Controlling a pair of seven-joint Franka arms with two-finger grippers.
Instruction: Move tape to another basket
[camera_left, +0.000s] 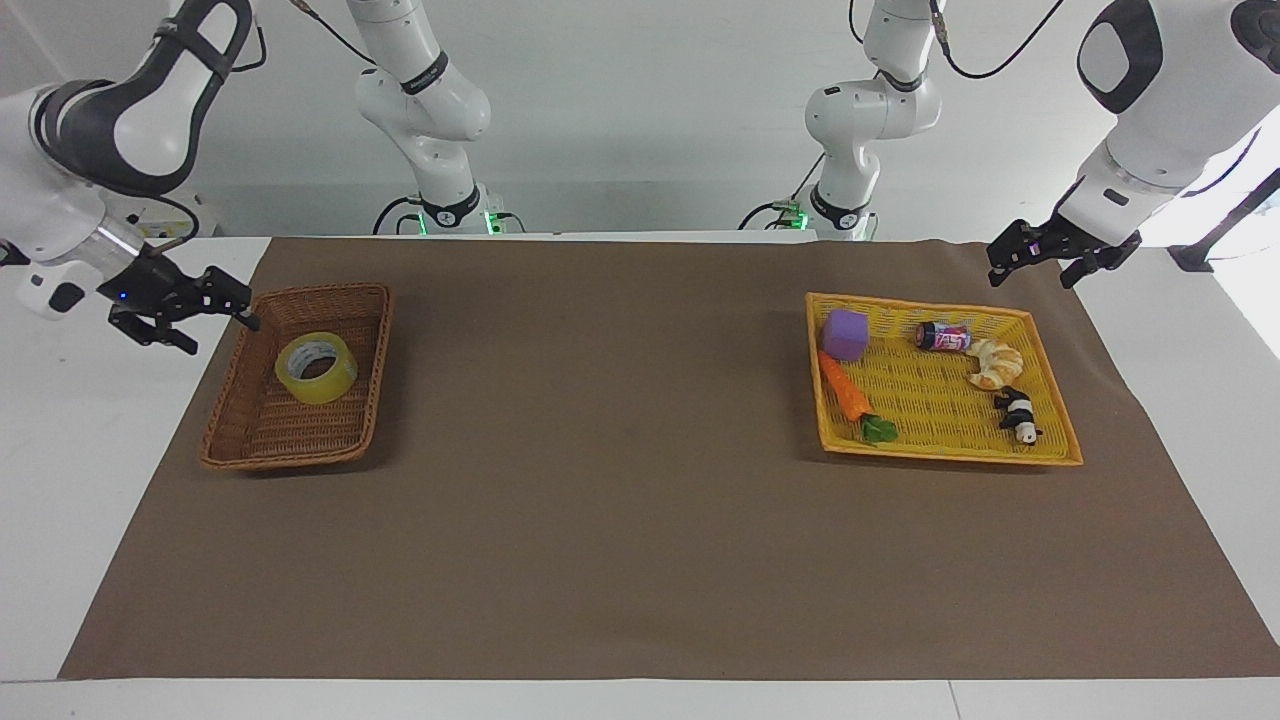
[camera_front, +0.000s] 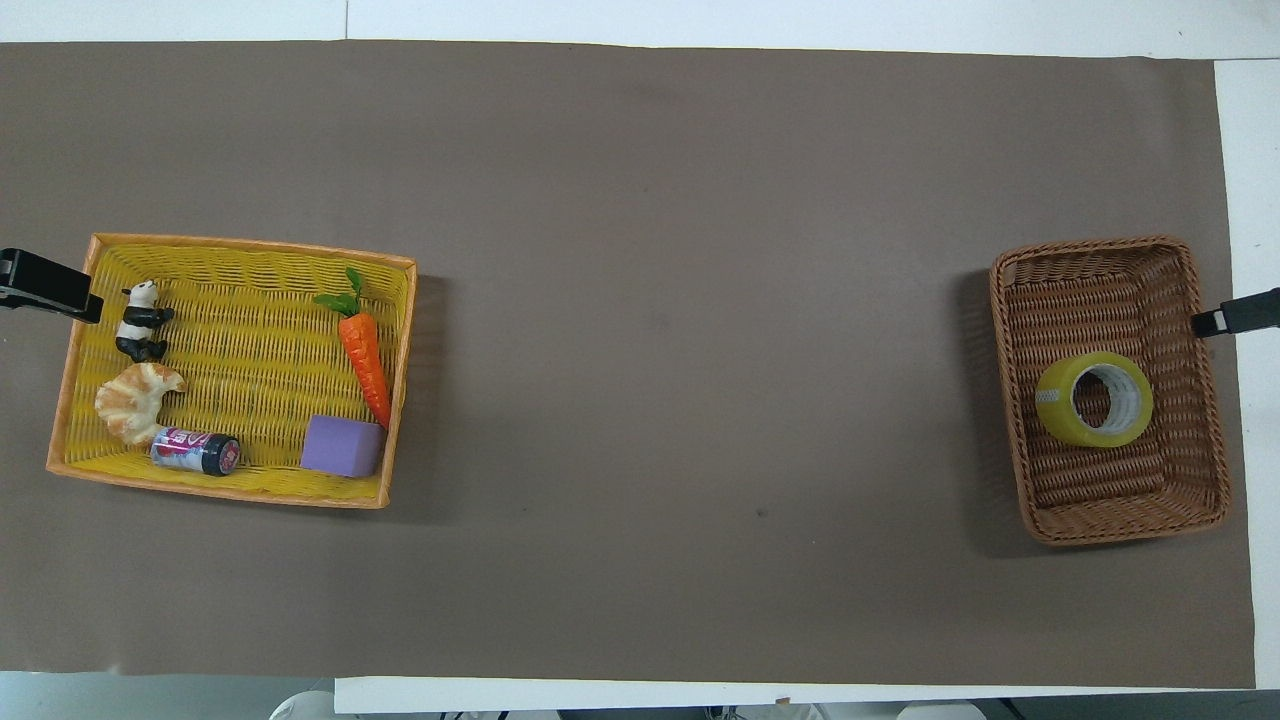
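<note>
- Tape (camera_left: 316, 367) is the thing to track, yet the largest item here is the brown mat (camera_left: 620, 520) covering the table (camera_left: 40, 500), on which both baskets stand well apart, 1 toward each arm's end.
- Next in size, the yellow tray basket (camera_left: 1050, 410) sits toward the left arm's end and holds 5 items: a purple block (camera_left: 846, 334), a carrot (camera_left: 848, 392), a can (camera_left: 943, 337), a croissant (camera_left: 994, 363) and a panda figure (camera_left: 1018, 413).
- Smaller, the brown wicker basket (camera_left: 262, 440) stands toward the right arm's end; its deep sloping sides are what keep a round roll from wandering off.
- Inside it the tape lies tilted against the weave, its white core facing upward, nearer to the robots than the basket's middle. Judging by this, the task's move looks complete, since the roll rests in the brown basket with nothing touching it.
- The right gripper (camera_left: 182, 312) hangs over the table edge just beside the basket's rim, its fingers spread apart and holding nothing, clear of the roll.
- The left gripper (camera_left: 1045, 262) waits above the mat by the yellow tray's corner nearest the robots, fingers parted and empty, presumably parked out of the way.
</note>
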